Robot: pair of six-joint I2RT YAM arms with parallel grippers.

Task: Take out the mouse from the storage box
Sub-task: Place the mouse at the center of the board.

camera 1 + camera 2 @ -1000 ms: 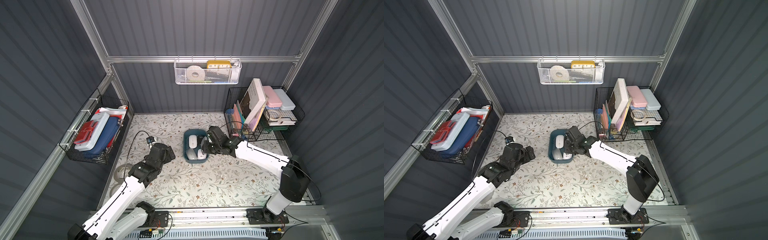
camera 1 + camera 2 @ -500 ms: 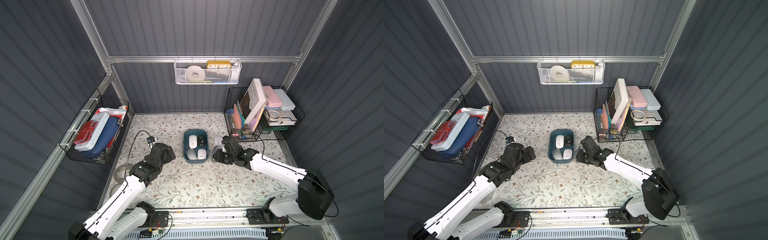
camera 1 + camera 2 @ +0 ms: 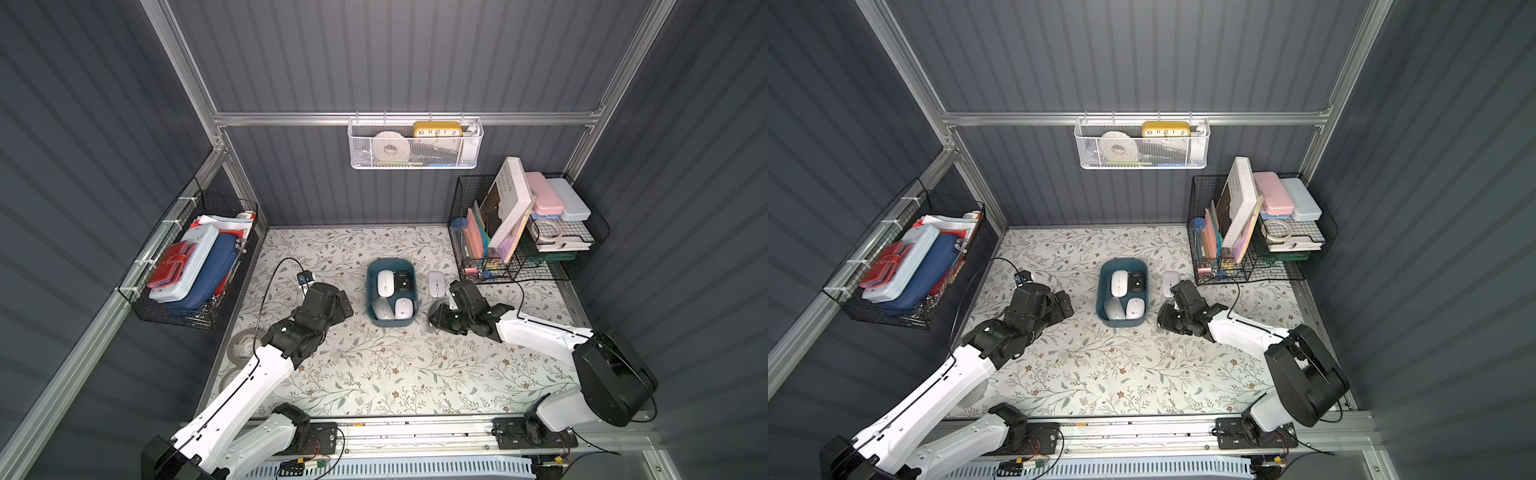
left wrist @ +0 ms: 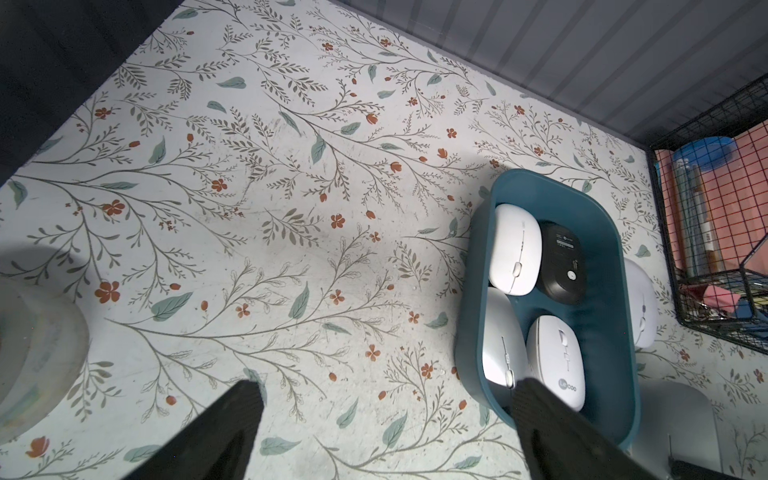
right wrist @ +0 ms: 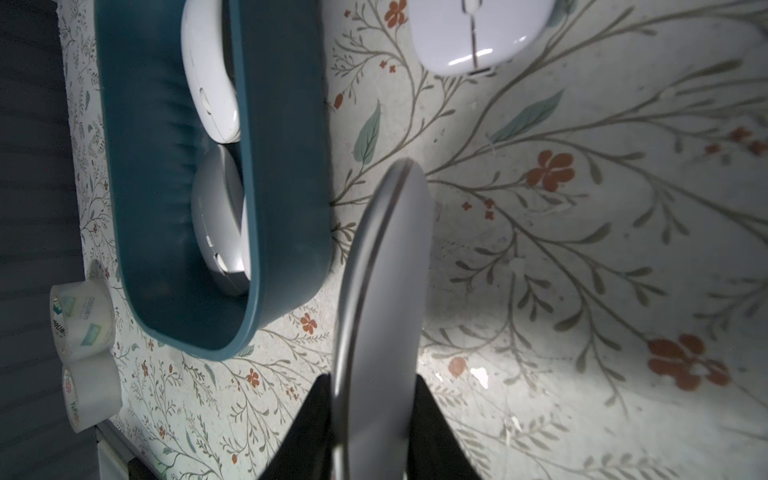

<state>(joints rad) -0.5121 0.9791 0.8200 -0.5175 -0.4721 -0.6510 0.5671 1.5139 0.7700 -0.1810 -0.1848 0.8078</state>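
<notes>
Four mice (image 3: pixel 385 283) lie in the storage box (image 3: pixel 390 323). My right hand (image 5: pixel 370 386) is clamped on a fifth, a pale grey mouse (image 5: pixel 382 270), outside at the box's 4 o'clock. It stands on edge, its long axis 12-to-6, parallel to the box. My left hand (image 4: pixel 386 386) gapes empty at 8 o'clock.

Right wrist view: we see the held mouse (image 5: pixel 382 291) edge-on & blurred, its near end lost btw. the right gripper (image 5: pixel 372 399) fingers. Both top views hide nearly all of it under that gripper. The storage box (image 5: pixel 286 166) & the loose mouse (image 5: pixel 473 37) beside it are cropped by the pic edge. Inside the box, we can't see the black mouse (image 4: pixel 563 257) label, hidden by the box wall. The tape roll (image 4: pixel 37 345), well away from the box, is blurred & cropped.
</notes>
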